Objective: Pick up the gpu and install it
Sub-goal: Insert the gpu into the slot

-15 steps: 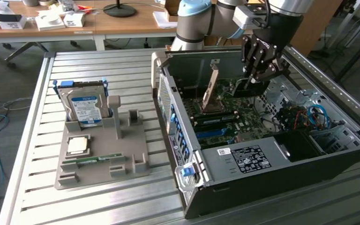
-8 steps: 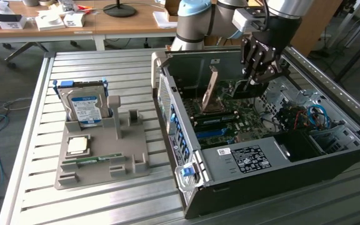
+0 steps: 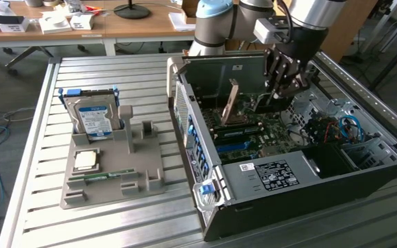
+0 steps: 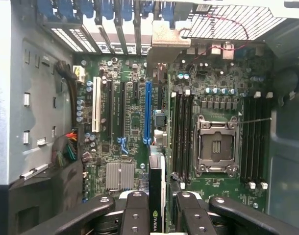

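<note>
Though edge-on, gpu (image 4: 156, 188) within pincer (image 4: 161, 196)

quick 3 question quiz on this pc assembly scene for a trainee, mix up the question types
1. Inside the computer case, the end effector is nearest to: A the gpu, B the hard drive, C the memory stick.
2. True or false: the hard drive lies inside the computer case.
3. Fill in: the long slot beside the gpu is coloured ____.
Key: 1 A; 2 false; 3 blue.
</note>
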Tool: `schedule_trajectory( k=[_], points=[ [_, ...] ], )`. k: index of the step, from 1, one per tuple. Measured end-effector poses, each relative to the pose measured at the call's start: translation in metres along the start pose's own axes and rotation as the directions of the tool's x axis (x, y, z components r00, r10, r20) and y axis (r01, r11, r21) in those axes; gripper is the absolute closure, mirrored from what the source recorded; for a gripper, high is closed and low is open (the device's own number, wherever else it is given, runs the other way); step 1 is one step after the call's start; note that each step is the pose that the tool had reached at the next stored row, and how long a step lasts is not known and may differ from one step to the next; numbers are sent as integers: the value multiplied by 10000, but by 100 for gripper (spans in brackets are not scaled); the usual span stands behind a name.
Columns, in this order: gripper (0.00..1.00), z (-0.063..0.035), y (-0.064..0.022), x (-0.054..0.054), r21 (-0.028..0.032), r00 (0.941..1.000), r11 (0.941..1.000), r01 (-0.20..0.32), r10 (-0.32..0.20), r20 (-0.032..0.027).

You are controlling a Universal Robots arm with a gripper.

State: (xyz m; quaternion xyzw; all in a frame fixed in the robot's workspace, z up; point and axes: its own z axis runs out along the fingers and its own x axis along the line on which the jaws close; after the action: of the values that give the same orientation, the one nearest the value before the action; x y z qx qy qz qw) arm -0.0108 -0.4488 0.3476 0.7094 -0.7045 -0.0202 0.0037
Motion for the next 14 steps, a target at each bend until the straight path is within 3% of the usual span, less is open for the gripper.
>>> schedule_trajectory(
  k=[14],
  points=[
    [74, 207, -7, 5, 0, 10000, 10000, 0, 0, 0]
  ],
)
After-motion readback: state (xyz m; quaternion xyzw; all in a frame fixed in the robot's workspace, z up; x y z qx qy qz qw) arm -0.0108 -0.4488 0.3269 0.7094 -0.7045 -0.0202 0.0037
